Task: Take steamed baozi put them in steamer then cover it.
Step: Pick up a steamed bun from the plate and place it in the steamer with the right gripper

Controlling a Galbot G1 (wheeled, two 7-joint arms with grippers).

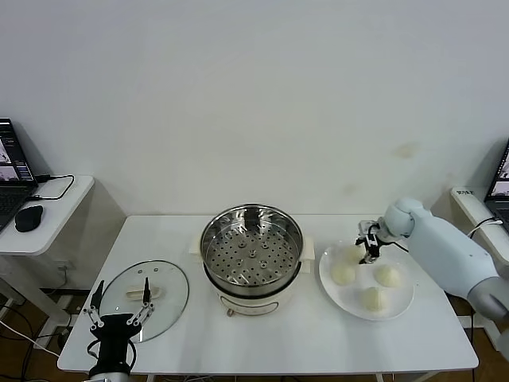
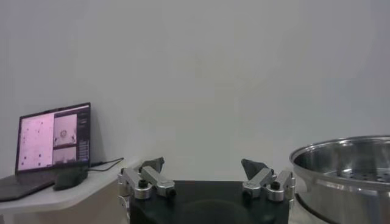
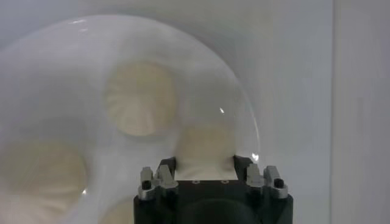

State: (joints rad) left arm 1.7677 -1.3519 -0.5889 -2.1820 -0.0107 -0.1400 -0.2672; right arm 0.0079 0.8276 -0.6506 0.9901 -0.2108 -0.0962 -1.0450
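Observation:
The steel perforated steamer (image 1: 251,251) sits on its cream-white pot at mid-table and holds no buns; its rim also shows in the left wrist view (image 2: 347,164). Four baozi lie on a white plate (image 1: 402,306) to its right. My right gripper (image 1: 368,248) is down at the plate's far side, shut on the rear baozi (image 3: 204,149), one finger on each side. Three other baozi (image 3: 143,97) (image 3: 42,173) lie beside it. The glass cover (image 1: 167,278) lies flat on the table at the left. My left gripper (image 1: 123,293) (image 2: 204,165) is open and empty at the cover's near edge.
A side table at the far left carries a laptop (image 2: 53,139) and a mouse (image 1: 29,217). Another laptop (image 1: 501,187) stands at the far right. A white wall stands behind the table. The table's front edge (image 1: 262,370) runs just beyond the plate and cover.

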